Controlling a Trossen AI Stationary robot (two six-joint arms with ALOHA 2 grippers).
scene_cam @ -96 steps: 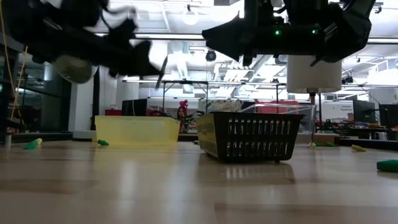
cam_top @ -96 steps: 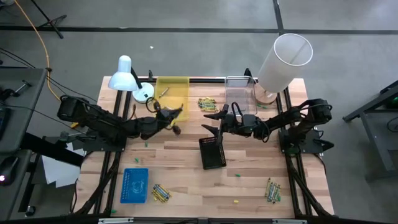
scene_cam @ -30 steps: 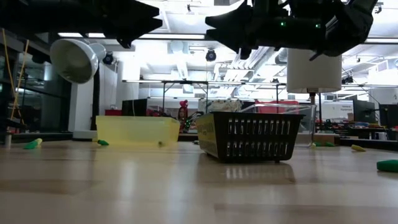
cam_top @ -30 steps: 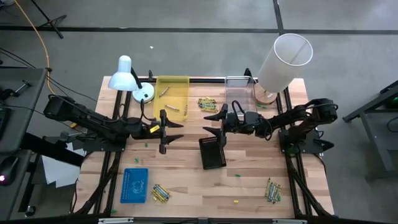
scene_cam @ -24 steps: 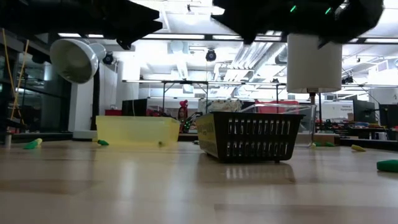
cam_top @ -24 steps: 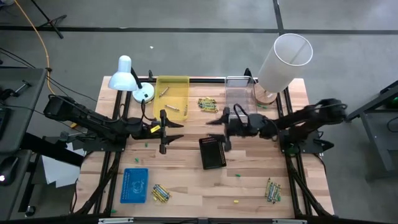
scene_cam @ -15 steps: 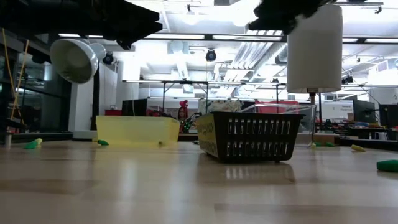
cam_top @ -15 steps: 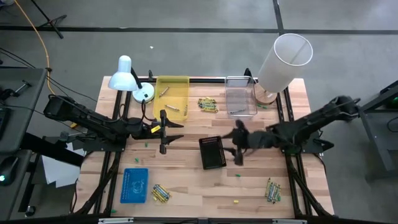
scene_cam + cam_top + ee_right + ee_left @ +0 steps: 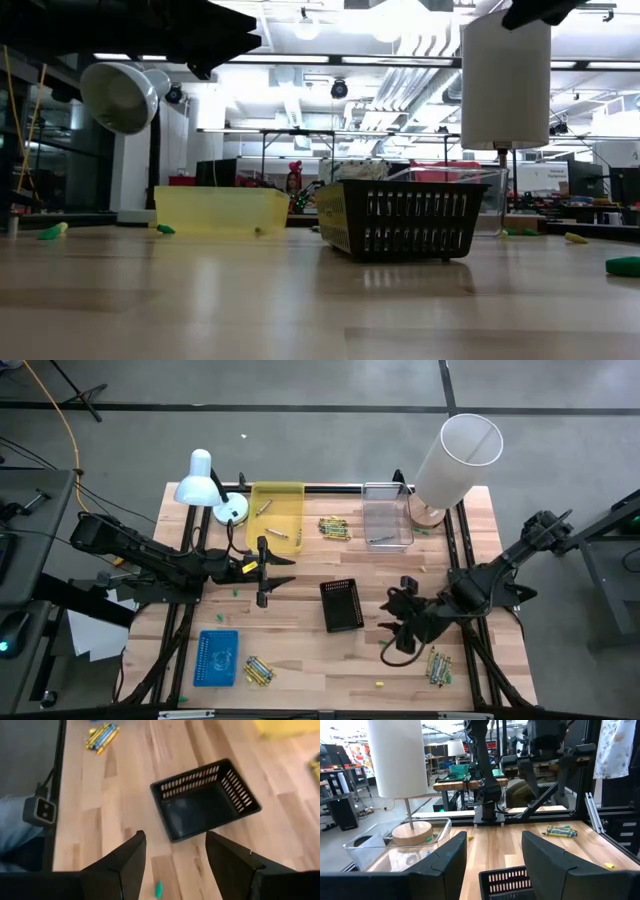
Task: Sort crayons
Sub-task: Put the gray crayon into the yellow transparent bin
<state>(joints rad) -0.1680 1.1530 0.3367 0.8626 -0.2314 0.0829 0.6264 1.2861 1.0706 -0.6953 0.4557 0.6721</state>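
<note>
**High view: both grippers empty, crayons in scattered piles**

High view has the left gripper (image 9: 266, 573) hovering over the table (image 9: 300, 660) just in front of the yellow tray (image 9: 277, 512), fingers spread apart, nothing between them. Right gripper (image 9: 392, 632) is over the right front part of the table, between the black basket (image 9: 342, 605) and a crayon pile, fingers also apart and empty. Right wrist view agrees: its two dark fingers (image 9: 120, 865) stand wide, with bare wood and one small green bit (image 9: 158, 889) between them, the basket beyond.

Crayons:
- a bunch (image 9: 333, 527) lies on the table between the yellow tray and the clear tray (image 9: 386, 518)
- a pile (image 9: 437, 664) at the right front corner, just beside the right gripper
- another pile (image 9: 259, 672) at the left front, touching or just beside the blue box (image 9: 217, 657)
- a few sticks (image 9: 272, 536) inside the yellow tray
- one thin stick (image 9: 380, 540) in the clear tray, colour hard to tell

Black basket looks empty in the right wrist view. Left wrist view looks past its parted fingers (image 9: 442, 865) at the basket rim, the clear tray and the lamp base (image 9: 411, 833), with the right-front crayon pile (image 9: 560, 830) farther off.

White desk lamp (image 9: 203, 485) sits at the back left corner, the tall white lampshade (image 9: 456, 458) at the back right. Small green and yellow specks dot the wood.
</note>
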